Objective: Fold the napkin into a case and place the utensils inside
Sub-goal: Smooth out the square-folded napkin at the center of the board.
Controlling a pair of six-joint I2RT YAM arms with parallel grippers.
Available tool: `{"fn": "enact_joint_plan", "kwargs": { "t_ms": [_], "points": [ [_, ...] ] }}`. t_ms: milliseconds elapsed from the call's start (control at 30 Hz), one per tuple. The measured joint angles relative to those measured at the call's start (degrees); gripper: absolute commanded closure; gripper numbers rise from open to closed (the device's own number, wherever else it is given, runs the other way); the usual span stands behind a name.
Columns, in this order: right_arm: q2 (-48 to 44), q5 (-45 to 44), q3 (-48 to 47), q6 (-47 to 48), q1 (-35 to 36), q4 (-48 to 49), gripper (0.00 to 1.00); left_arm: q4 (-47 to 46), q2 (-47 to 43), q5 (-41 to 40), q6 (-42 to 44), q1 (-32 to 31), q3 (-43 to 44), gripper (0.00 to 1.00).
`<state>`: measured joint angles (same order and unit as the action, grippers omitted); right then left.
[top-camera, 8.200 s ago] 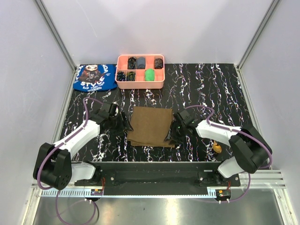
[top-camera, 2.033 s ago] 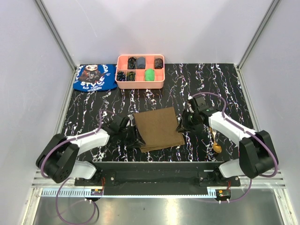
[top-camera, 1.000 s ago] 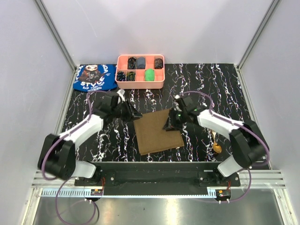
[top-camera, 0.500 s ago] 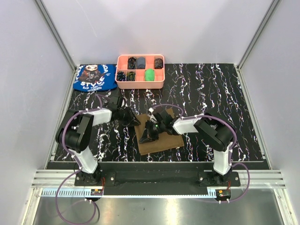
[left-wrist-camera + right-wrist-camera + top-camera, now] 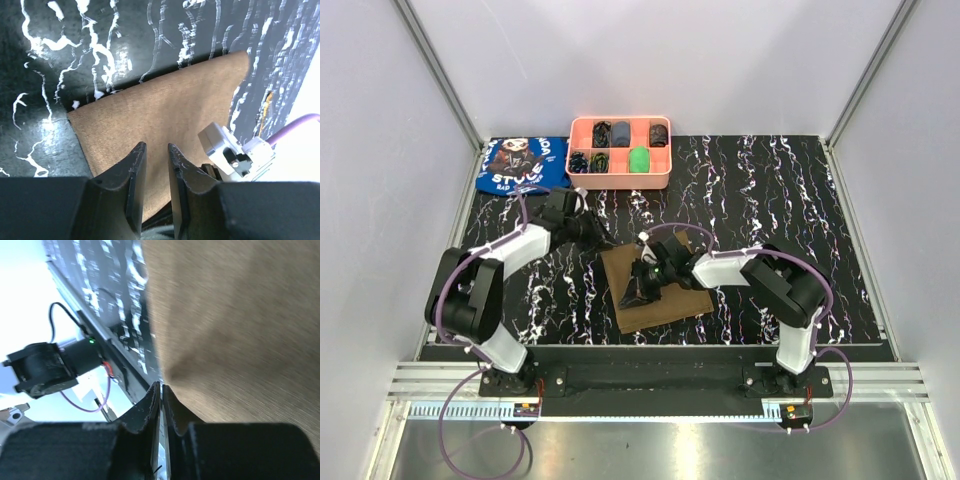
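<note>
The olive-brown napkin point(image 5: 665, 290) lies folded flat on the black marbled mat, and fills much of the left wrist view point(image 5: 165, 125). My right gripper point(image 5: 638, 291) reaches across it to its front left part; its jaws are pressed almost together there, and the cloth point(image 5: 235, 340) lies flat at the tips. My left gripper point(image 5: 597, 233) hovers just off the napkin's back left corner, jaws a little apart with nothing between them point(image 5: 153, 150). The utensils do not show in the top view; a slim gold piece point(image 5: 265, 106) lies on the mat beyond the napkin.
A pink compartment tray point(image 5: 619, 181) with small dark and green items stands at the back. A blue printed cloth point(image 5: 523, 165) lies to its left. The right arm point(image 5: 760, 272) stretches over the mat to the right of the napkin.
My right gripper slid leftward over the napkin and closed on its front left part, leaving the cloth flat. My left gripper backed off slightly toward the back.
</note>
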<state>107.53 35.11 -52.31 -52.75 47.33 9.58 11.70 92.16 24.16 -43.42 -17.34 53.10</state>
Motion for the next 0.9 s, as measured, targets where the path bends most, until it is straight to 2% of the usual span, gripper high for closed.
{"fn": "enact_joint_plan", "kwargs": {
  "t_ms": [133, 333, 467, 667, 900],
  "points": [
    [1.64, 0.46, -2.08, -0.61, 0.33, 2.45, 0.87, -1.86, 0.33, -0.04, -0.61, 0.00, -3.17, 0.77],
    [6.62, 0.74, -1.60, -2.60, 2.16, 6.10, 0.87, -1.66, 6.01, -0.52, -1.95, 0.28, -4.79, 0.77],
    [5.97, 0.94, 0.50, -2.58, 3.15, 6.82, 0.87, -0.52, 6.99, -1.29, -1.84, 0.44, -2.91, 0.76],
    [0.33, -1.53, 1.05, -0.02, 3.19, 1.18, 0.86, 1.68, 7.48, -4.90, -0.52, 0.74, 0.48, 0.76],
    [0.35, -1.25, 6.34, -1.68, 4.20, 4.81, 0.86, 2.45, 7.85, -6.16, 0.59, 0.81, 1.18, 0.76]
  ]
}}
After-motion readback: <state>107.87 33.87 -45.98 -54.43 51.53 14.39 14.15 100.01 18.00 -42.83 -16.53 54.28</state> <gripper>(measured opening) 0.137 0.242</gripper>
